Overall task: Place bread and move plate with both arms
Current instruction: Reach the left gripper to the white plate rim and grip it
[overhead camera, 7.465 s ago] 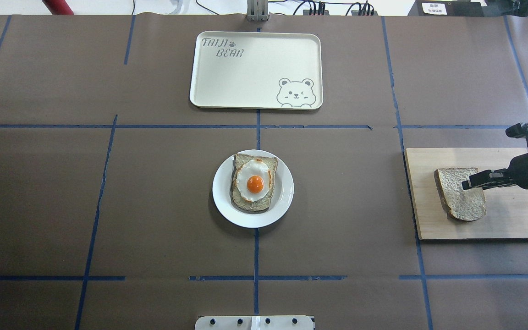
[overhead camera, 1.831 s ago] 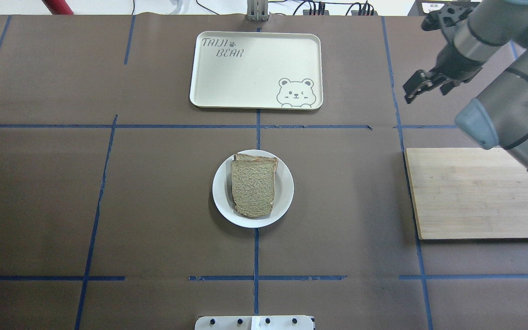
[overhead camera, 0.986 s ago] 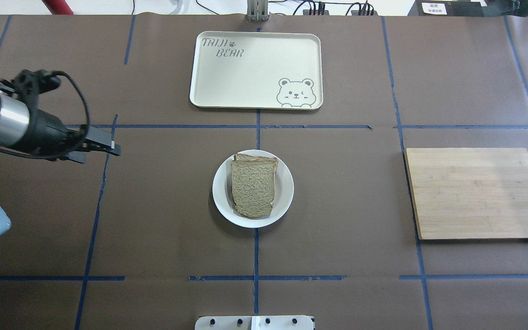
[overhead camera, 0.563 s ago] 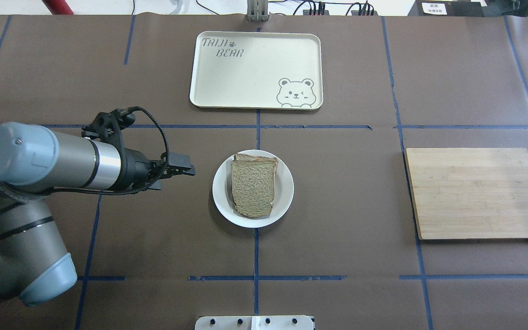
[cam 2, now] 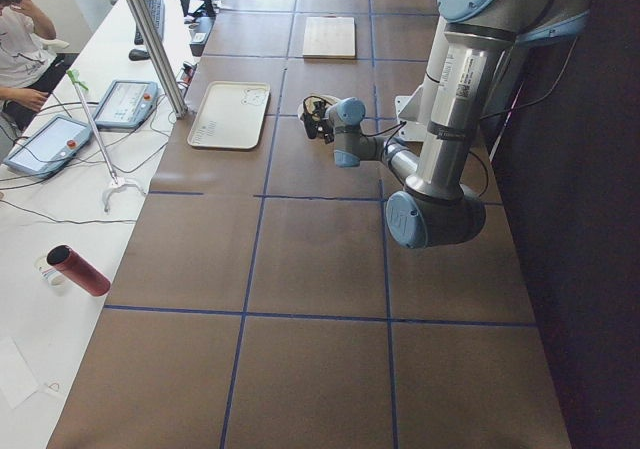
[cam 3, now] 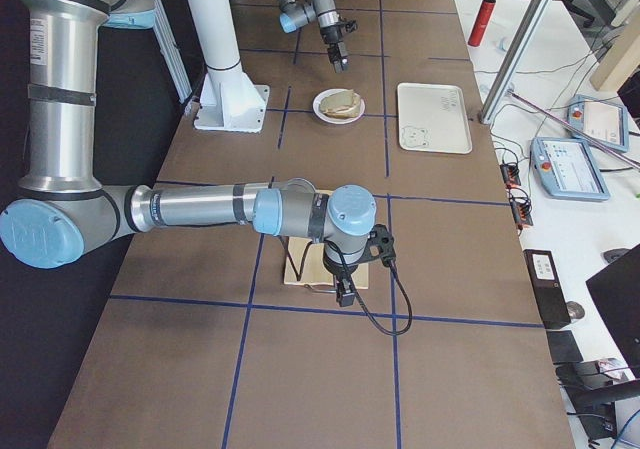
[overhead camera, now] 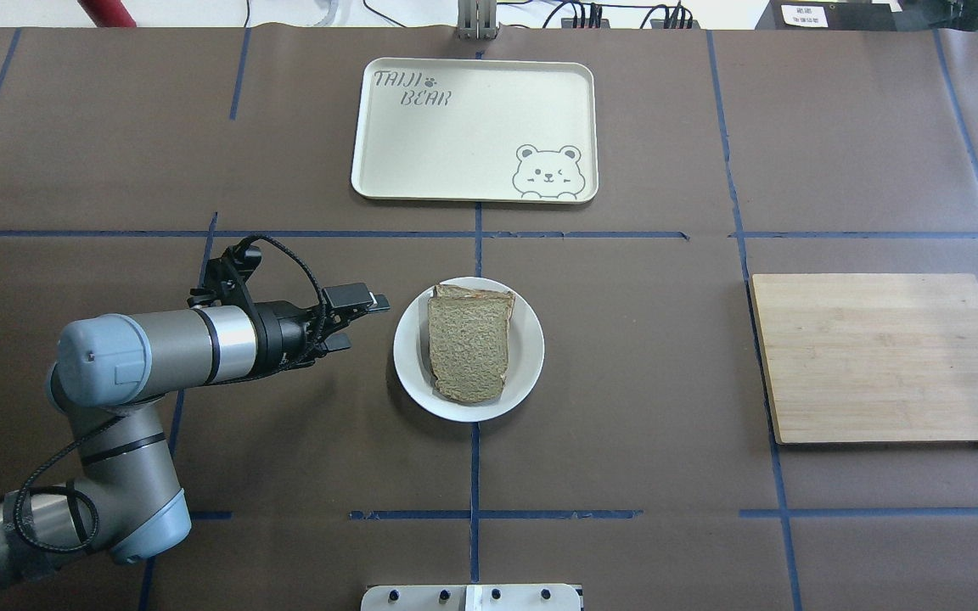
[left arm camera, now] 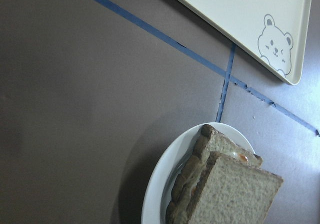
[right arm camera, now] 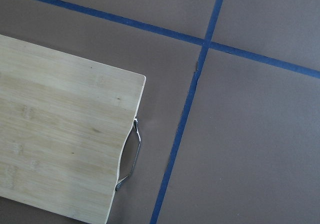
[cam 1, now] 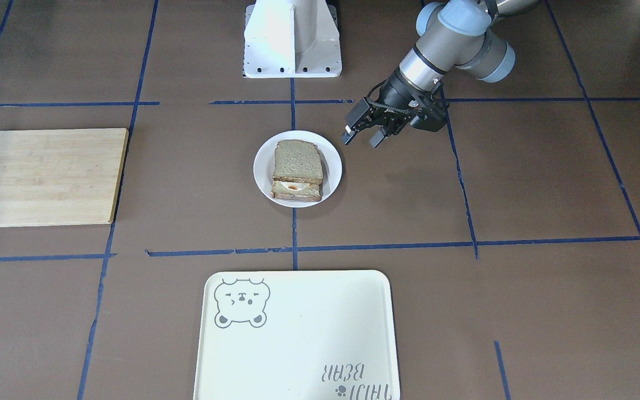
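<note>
White plate (cam 1: 333, 166) bearing the bread (cam 1: 296, 160) sits just ahead of the left gripper (cam 1: 362, 141), whose jaws are spread. Overhead, the bread's long axis lies crosswise to that gripper, squarer end toward the tray (overhead camera: 472, 127). From the side, the right gripper's (cam 3: 343, 294) grip cannot be told; its wrist view shows a wooden board (right arm camera: 60, 149) beneath.

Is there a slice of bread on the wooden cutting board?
No, the rectangular wooden cutting board is bare; the light-brown bread slice lies stacked on the small round white plate.
</note>
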Robot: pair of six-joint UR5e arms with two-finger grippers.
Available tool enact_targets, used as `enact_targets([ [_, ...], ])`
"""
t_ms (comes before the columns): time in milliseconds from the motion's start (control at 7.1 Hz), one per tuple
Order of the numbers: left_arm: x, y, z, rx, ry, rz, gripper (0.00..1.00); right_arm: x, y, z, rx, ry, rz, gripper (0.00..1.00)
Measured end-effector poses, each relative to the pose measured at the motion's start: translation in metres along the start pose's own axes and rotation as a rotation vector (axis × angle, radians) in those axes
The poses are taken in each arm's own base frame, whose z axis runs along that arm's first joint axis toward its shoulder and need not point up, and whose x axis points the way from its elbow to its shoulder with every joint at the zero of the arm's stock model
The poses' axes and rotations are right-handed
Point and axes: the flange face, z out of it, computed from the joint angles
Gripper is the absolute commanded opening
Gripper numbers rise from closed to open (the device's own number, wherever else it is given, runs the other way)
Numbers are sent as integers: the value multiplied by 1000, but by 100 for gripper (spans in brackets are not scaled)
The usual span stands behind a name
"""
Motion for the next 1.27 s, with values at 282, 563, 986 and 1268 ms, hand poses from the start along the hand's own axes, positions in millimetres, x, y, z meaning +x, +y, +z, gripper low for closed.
enact_targets([
  [282, -12, -1, 20, -3, 44, -18, 82, 0, 0, 0, 1, -2, 1, 100],
  [563, -14, 16, 35, -29, 47, -18, 76, 0, 0, 0, 0, -2, 1, 100],
  [986, -16, 35, 41, -53, 44, -18, 58, 0, 1, 1, -1, -2, 4, 100],
  [1268, -20, 56, 47, -56, 46, -20, 43, 1, 2, 1, -3, -1, 5, 100],
])
